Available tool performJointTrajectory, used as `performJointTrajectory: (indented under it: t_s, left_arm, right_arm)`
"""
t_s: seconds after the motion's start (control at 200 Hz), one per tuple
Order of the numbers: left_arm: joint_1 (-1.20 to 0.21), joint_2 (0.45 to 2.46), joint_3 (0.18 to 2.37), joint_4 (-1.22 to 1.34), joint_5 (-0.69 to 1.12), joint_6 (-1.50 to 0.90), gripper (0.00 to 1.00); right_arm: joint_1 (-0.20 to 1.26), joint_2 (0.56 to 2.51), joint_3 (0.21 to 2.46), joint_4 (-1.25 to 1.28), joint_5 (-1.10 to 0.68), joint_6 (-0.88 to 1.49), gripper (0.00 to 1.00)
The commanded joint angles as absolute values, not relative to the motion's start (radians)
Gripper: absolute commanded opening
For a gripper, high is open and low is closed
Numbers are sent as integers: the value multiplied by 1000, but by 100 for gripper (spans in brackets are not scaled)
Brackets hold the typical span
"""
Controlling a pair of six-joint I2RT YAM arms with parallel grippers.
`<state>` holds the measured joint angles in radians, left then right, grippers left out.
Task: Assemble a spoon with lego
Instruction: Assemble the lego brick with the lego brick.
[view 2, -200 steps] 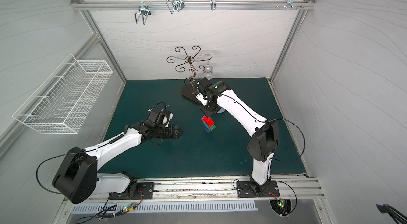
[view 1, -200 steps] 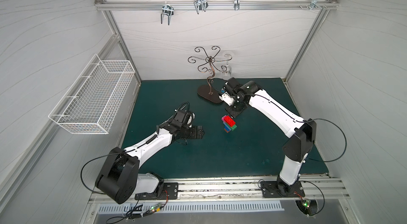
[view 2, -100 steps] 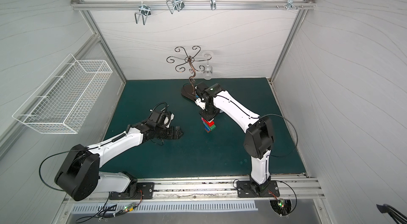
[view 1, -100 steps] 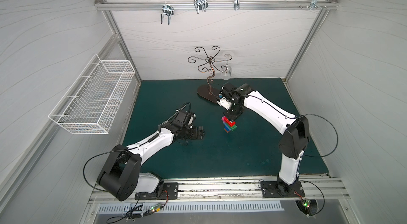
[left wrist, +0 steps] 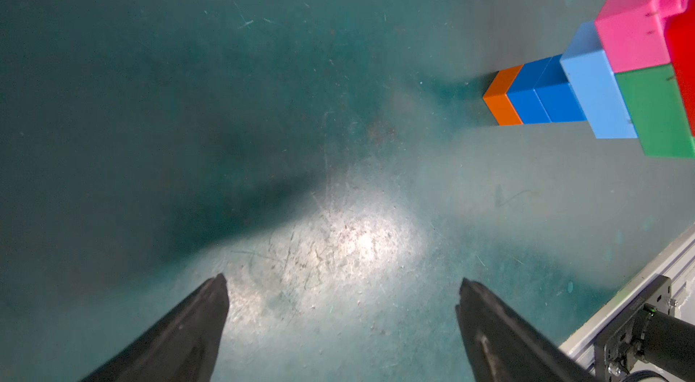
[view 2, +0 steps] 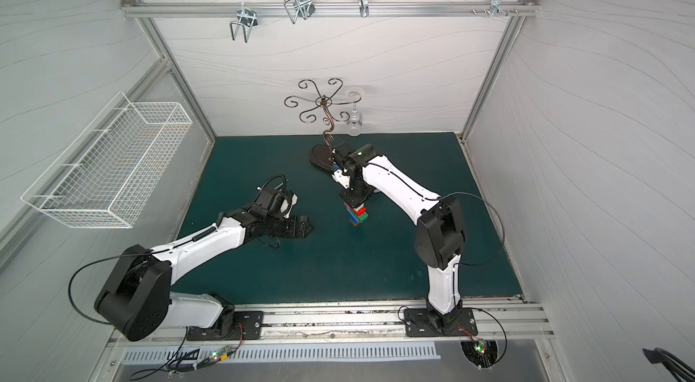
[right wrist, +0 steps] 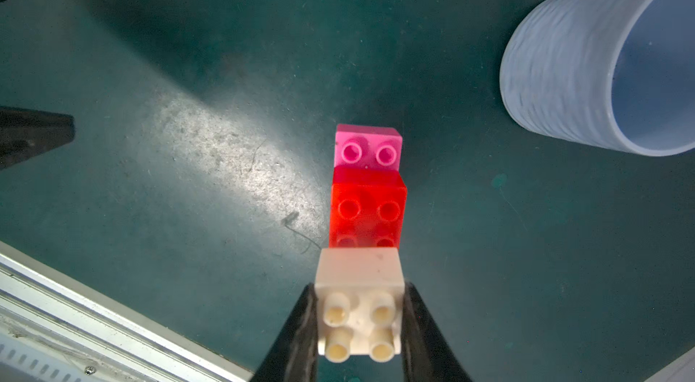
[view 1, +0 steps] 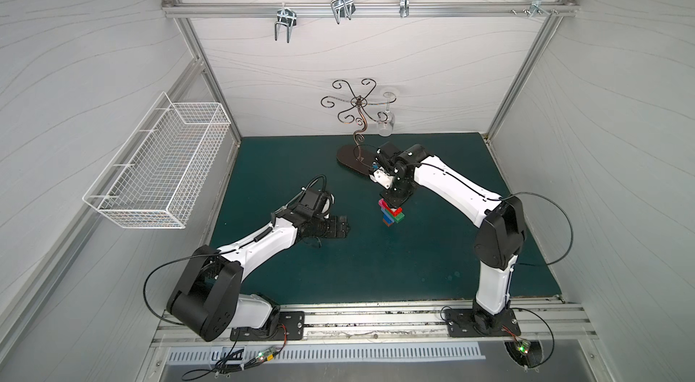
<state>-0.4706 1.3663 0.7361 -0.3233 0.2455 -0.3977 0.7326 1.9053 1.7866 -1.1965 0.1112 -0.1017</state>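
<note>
Apart, translucent cup (right wrist: 564, 72) and spoon (right wrist: 366, 211)

Glossy plastic bricks (right wrist: 367, 211) — scuffed matt mat (left wrist: 263, 98)

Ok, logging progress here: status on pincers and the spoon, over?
Left pincer open, empty. Right pincer shut on white brick, at red brick of spoon. Cup nearby, not blocking.

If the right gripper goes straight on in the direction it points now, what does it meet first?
Probably the red brick on top of the spoon: the right gripper, shut on the white brick, points down at it. The gap between them is unclear.
</note>
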Motion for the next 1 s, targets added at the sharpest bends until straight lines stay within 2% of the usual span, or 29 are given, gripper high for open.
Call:
performJointTrajectory:
  t_s: [0.0, 0.995]
  left_arm:
    - [-475, 1379, 775, -299, 232, -379, 100]
    - [-475, 1374, 778, -315, 218, -375, 100]
  right_arm:
    - [736, 1933, 1770, -1202, 88, -90, 20]
    - [710, 1922, 1819, -1200, 78, -41, 21]
